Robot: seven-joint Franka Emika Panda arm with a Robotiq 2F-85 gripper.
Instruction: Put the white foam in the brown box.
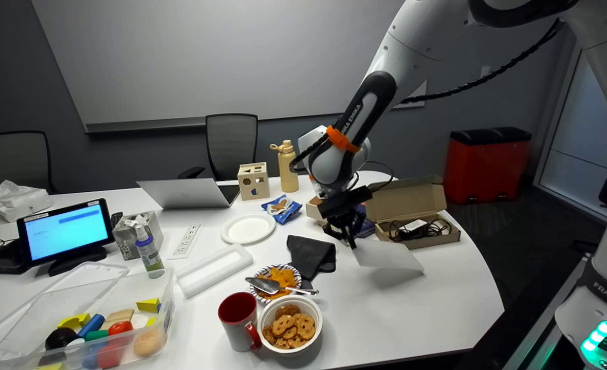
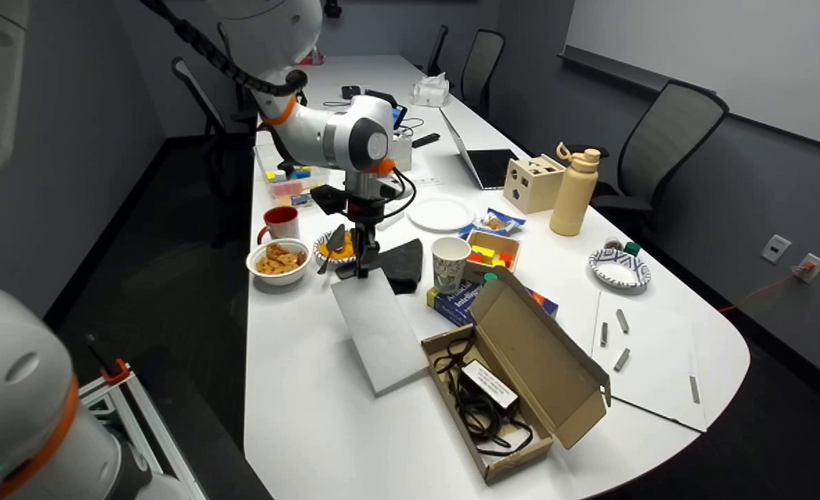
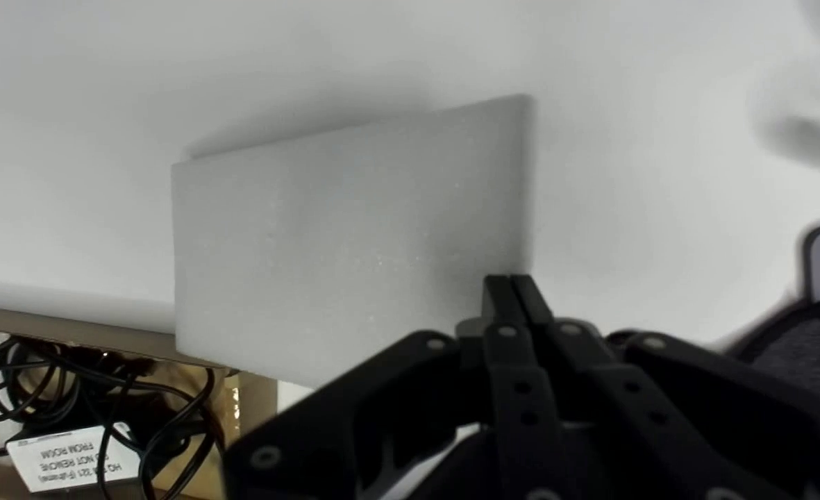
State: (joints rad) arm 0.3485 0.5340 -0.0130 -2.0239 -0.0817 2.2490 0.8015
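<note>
The white foam [image 1: 387,255] is a thin flat sheet. It also shows in an exterior view [image 2: 380,330] and in the wrist view [image 3: 347,236]. My gripper [image 1: 353,245] is shut on one end of it, also seen in an exterior view [image 2: 362,272] and the wrist view [image 3: 517,281]. The sheet hangs tilted just above the table, with a shadow beneath. The brown box [image 2: 534,357] stands open beside the foam, lid flap raised; it also shows in an exterior view [image 1: 408,203] and, partly, in the wrist view [image 3: 104,340]. The foam covers one box corner in the wrist view.
A black adapter [image 2: 489,384] with coiled cords lies inside the brown box. A blue book [image 2: 455,303], a paper cup [image 2: 449,264] and a small box of blocks [image 2: 514,250] stand behind it. A dark cloth [image 1: 311,254] and two bowls of snacks [image 1: 290,329] lie near the gripper.
</note>
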